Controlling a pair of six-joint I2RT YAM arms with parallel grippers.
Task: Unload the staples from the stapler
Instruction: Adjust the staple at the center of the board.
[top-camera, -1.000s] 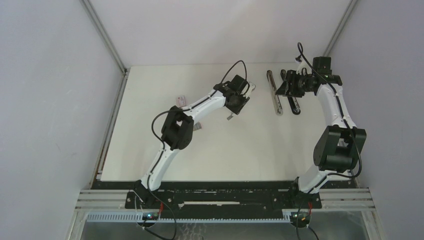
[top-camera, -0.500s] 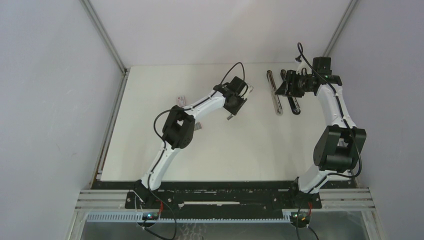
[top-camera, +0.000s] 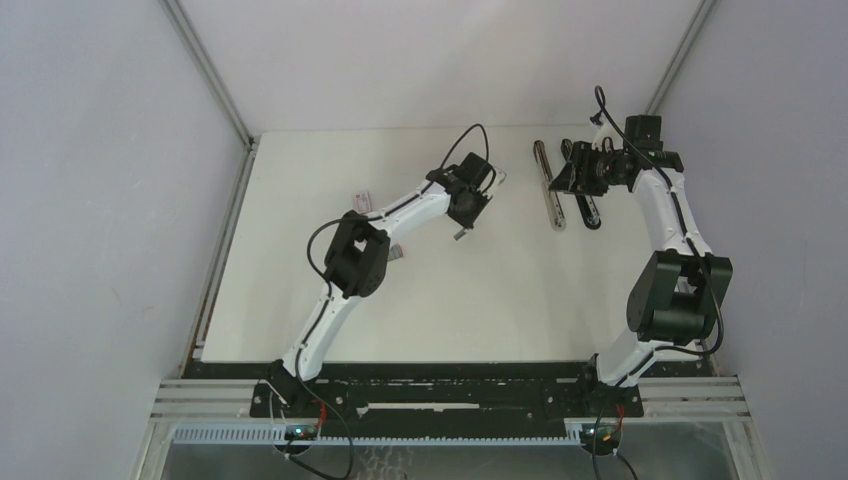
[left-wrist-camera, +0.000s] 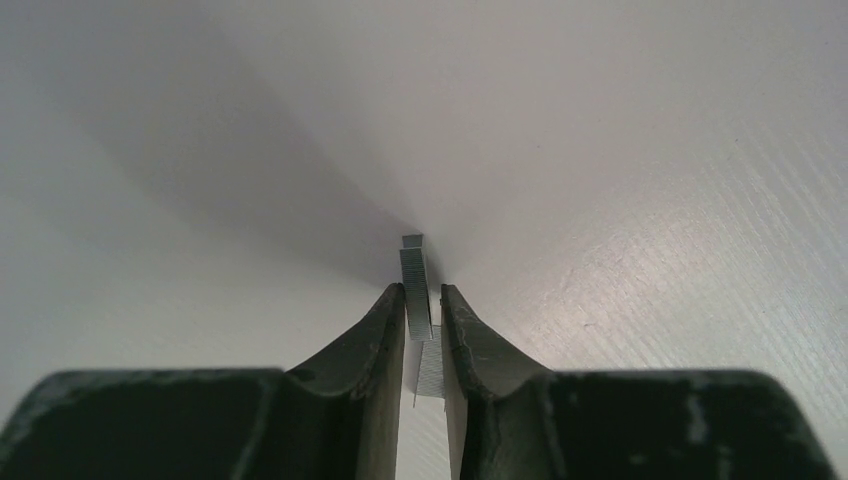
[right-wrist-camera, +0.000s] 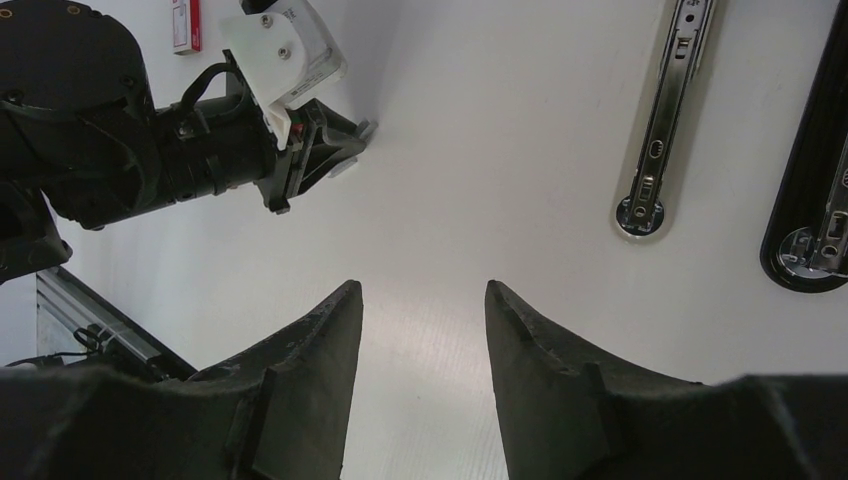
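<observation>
White table (top-camera: 480, 300) filled the cell, closed in by pale grey walls (top-camera: 100, 200), with both arm bases bolted along its near edge. From the left base the left arm ran up and inward over the table. A small pink-and-white box (top-camera: 362, 199) lay flat just beyond its forearm, apart from everything else.

Past the middle of the table, the left gripper (left-wrist-camera: 422, 300) pointed down at the surface with its fingers (left-wrist-camera: 380, 330) drawn in to a narrow slot. In that slot were the staples (left-wrist-camera: 413, 272), a thin grey strip standing on edge, its far end poking out beyond the fingertips and resting on or just above the table. A second pale strip showed lower down between the fingers. From the overhead view the strip showed as a small grey block at the fingertips.

On the right side, the right arm rose from its base, bent at the elbow and reached back toward the far edge. The right gripper (right-wrist-camera: 420, 300) hung above the table with its fingers spread about halfway, holding nothing, only bare table showing between them.

Farthest back lay two staplers (top-camera: 565, 190), one pale and one black. Each with its own metal rail, they lay side by side, near each other, both running roughly near to far. The right gripper was just beside them and the left gripper was well apart to their left.
</observation>
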